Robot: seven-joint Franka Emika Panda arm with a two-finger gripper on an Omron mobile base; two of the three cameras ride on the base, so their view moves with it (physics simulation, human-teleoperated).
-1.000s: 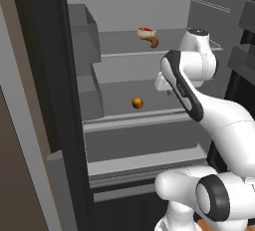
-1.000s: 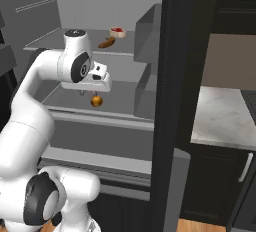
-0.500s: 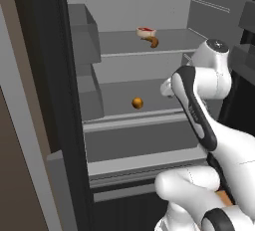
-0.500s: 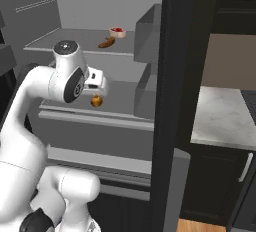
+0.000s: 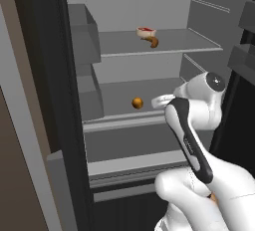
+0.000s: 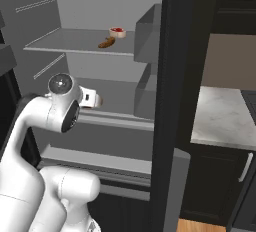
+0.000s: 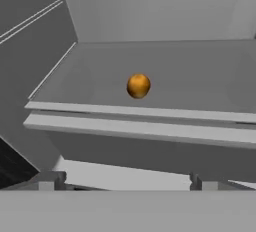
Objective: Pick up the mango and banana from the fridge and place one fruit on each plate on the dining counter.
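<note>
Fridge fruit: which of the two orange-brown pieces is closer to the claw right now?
The small round orange-brown mango, alone on the middle fridge shelf straight ahead of the open claw. The curved orange-brown banana lies one shelf higher, beside a red-and-white meat piece.

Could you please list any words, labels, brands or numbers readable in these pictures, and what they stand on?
None: no readable text on the fridge, the mango, the banana or the arm.
</note>
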